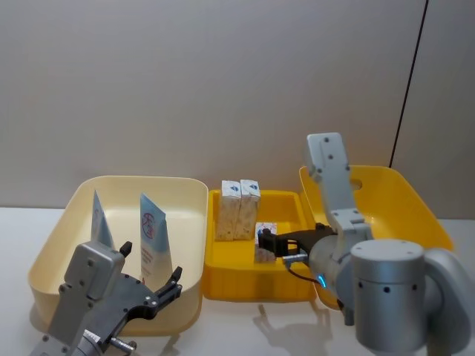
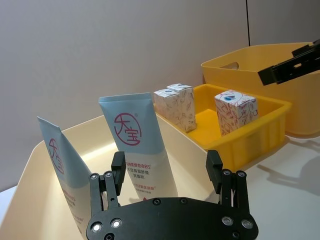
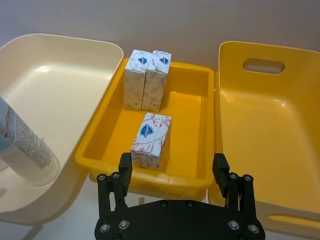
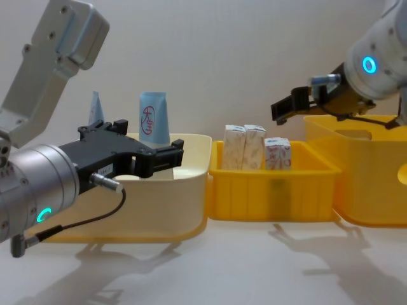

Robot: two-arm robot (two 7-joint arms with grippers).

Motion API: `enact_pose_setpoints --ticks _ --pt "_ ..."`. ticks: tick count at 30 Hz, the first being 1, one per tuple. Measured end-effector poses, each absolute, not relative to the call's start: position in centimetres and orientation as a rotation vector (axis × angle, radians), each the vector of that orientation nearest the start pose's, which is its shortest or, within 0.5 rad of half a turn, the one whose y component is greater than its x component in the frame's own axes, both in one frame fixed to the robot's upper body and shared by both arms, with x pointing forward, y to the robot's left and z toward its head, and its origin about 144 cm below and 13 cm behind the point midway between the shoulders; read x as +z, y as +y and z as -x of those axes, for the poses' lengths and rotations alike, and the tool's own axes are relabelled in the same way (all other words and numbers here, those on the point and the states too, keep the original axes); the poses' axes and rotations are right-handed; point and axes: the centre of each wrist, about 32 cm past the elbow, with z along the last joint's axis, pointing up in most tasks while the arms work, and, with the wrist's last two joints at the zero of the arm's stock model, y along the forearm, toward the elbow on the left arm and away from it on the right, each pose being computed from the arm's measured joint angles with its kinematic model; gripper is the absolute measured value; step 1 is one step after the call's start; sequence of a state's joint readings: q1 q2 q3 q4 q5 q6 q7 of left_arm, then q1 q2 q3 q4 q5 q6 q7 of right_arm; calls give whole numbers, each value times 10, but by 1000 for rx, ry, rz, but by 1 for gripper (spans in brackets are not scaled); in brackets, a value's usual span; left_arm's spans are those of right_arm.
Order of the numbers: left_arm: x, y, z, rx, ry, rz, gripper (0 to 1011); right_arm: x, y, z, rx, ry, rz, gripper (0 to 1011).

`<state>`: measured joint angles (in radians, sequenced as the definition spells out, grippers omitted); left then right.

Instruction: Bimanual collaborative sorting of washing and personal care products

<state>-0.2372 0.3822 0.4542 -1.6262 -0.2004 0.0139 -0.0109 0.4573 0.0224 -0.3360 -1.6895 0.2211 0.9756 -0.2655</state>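
3 cartons (image 3: 151, 140) fully visible, right wrist view.

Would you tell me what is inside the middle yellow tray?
The tray holds three cartons: a back pair and a front carton. In head view the right tool partly covers it.

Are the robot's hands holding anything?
Nothing is held. The left gripper is open by the blue tubes, and the right gripper is open above the small yellow tray.

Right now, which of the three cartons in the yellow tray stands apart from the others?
The single carton at the front of the yellow tray, nearest the right gripper. The other two cartons stand touching side by side at the back.
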Motion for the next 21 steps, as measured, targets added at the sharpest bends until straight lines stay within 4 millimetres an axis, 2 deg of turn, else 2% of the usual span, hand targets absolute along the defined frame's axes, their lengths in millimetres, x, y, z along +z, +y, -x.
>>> enact_pose_setpoints --ticks 12,21 --pt "1204 198 -492 1124 -268 -61 1003 1333 -112 -547 -1379 248 466 1001" --pt "1204 198 -492 1124 -268 -61 1003 1326 -105 -562 -1372 284 498 1001"
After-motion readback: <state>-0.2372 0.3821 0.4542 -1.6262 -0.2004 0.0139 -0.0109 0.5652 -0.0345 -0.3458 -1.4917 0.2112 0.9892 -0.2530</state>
